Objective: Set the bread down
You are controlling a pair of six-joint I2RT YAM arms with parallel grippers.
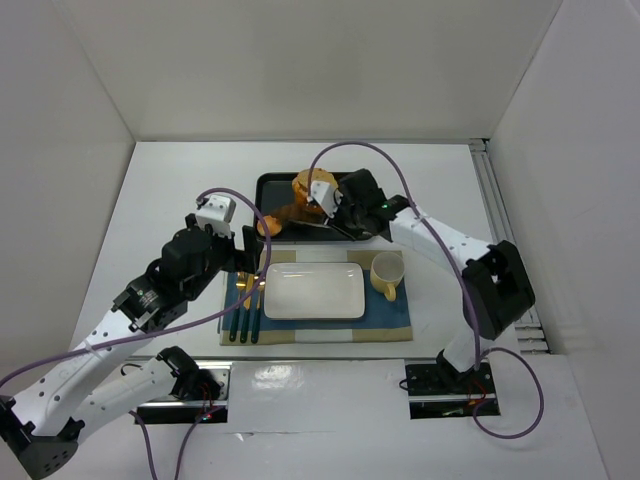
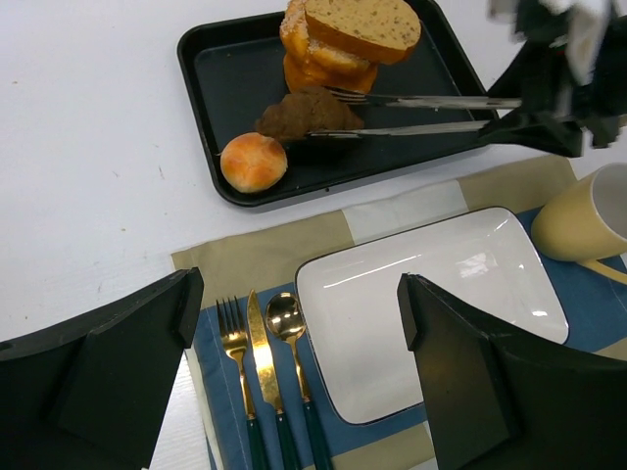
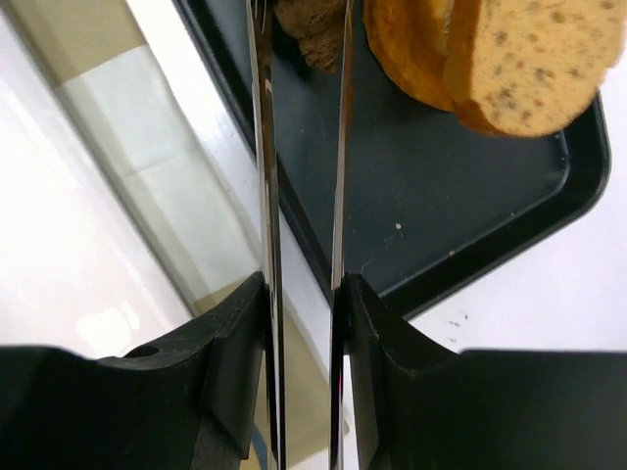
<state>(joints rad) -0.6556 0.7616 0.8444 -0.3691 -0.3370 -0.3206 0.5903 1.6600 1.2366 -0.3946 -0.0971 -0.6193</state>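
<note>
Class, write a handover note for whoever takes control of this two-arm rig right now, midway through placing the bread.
Grippers: the left claw is open and empty, above the place setting. The right claw is shut on the tongs, whose tips straddle the dark pastry.
Bread: dark pastry, round bun and slice all sit in the black tray.
Done: nothing placed; the white plate is bare.
Left: probably carry the pastry to the plate, then the other two.
</note>
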